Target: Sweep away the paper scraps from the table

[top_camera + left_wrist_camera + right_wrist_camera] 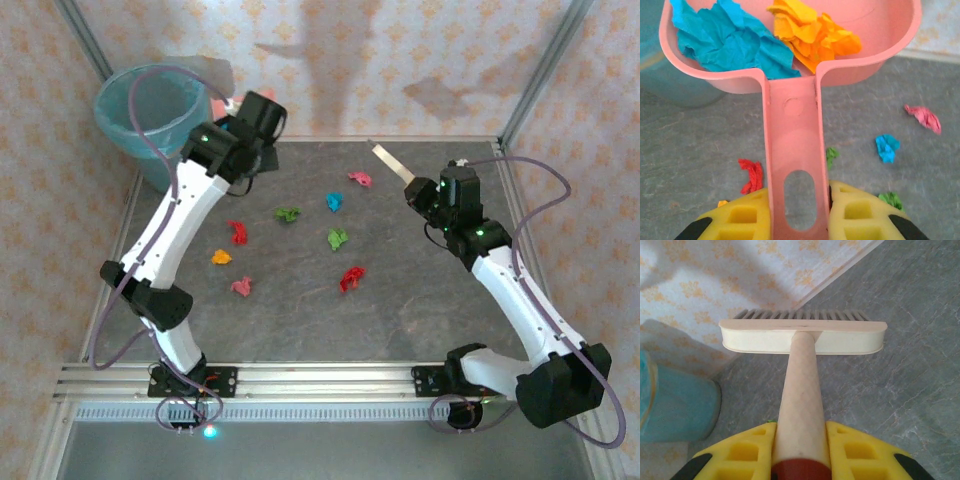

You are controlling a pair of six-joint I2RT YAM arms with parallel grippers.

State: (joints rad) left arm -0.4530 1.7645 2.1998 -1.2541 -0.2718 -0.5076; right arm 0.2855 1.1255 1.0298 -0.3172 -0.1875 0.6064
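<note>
Left gripper [799, 217] clenched on dustpan [790, 125]; we hold blue, orange paper scraps [740, 45] in it by bucket [140, 110], far-left corner of table [300, 320]. Right gripper [801, 455] grasps brush [802, 337]; other scraps mid-table.

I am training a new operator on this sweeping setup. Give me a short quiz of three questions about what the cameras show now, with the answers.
1. True or false: the dustpan in the left gripper is empty.
2. What does the right gripper hold? A) a brush B) a sponge C) a cup
3. Count: how many paper scraps lie on the table in the top view?
Key: 1 false, it carries a blue wad and an orange wad; 2 A; 3 eight.
</note>
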